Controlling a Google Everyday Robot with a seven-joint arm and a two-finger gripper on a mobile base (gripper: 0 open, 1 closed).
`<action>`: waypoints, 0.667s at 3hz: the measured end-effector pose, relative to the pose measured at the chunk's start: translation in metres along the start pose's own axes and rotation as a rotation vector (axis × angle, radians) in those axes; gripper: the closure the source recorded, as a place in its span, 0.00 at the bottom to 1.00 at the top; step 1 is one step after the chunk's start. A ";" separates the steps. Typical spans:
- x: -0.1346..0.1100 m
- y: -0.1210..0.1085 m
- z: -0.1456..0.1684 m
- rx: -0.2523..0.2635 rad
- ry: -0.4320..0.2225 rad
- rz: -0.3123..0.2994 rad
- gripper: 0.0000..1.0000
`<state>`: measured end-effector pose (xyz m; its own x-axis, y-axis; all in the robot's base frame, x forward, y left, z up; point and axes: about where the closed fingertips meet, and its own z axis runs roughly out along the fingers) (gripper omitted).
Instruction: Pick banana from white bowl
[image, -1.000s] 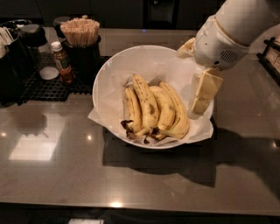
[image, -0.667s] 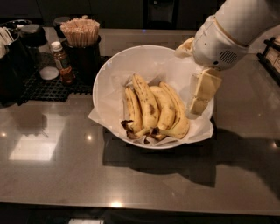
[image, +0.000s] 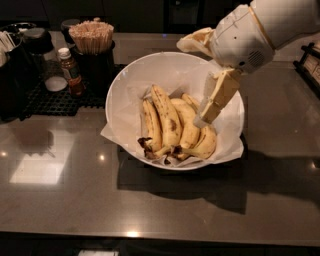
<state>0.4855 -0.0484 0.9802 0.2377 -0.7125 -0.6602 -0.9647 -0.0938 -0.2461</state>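
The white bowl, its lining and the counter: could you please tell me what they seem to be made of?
White bowl: probably glazed ceramic or glossy plastic, shiny rim. Lining: thin white paper, crumpled, corners overhanging. Counter: polished stone or laminate, mirroring lights. The gripper hangs low over the bowl.

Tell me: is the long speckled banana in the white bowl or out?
In. The banana lies flat on the paper lining inside the white bowl, among other bananas; the gripper hangs over the bowl's right side.

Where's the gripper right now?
Camera view, right side: the gripper hangs over the right half of the white bowl, tip by the rightmost bananas, right of the longest banana.
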 end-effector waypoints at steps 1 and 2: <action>-0.028 -0.005 0.010 -0.047 -0.103 -0.014 0.00; -0.043 -0.005 0.027 -0.087 -0.135 -0.030 0.00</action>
<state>0.4828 0.0013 0.9905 0.2738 -0.6090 -0.7444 -0.9618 -0.1772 -0.2088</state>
